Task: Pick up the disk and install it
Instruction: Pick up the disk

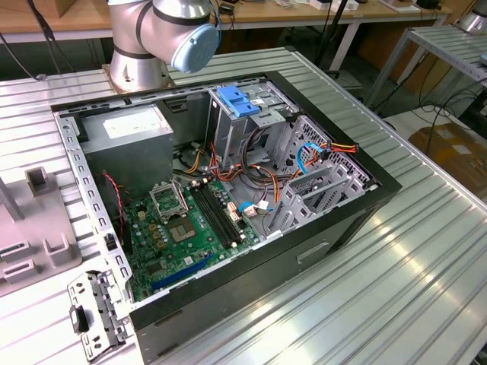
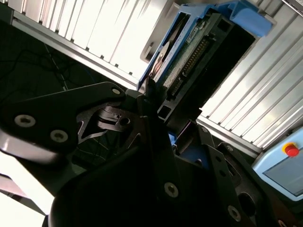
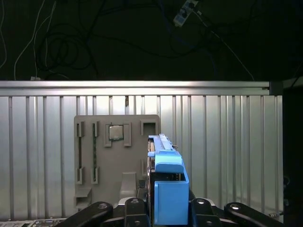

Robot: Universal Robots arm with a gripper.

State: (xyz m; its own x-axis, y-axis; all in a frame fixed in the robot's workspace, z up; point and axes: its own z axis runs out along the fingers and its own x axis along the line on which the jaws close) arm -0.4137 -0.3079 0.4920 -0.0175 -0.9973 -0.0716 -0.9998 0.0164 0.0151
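The gripper (image 3: pixel 168 210) is clamped on the disk (image 3: pixel 169 182), held over the ribbed table (image 3: pixel 227 142), so pickup looks done, while fitting it into the case's (image 1: pixel 304 258) three-o'clock drive cage (image 1: pixel 251 129) remains.

Robotics lab, alu slat bench (image 1: pixel 426 289), open PC case (image 1: pixel 304 255), robot arm (image 1: pixel 163 30)

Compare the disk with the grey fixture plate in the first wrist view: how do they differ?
The disk is blue-edged and seen edge-on, clamped in the gripper; the grey fixture plate faces the camera, lying on the ribbed table. The disk looks narrow, the plate broad. Both are rectangular.
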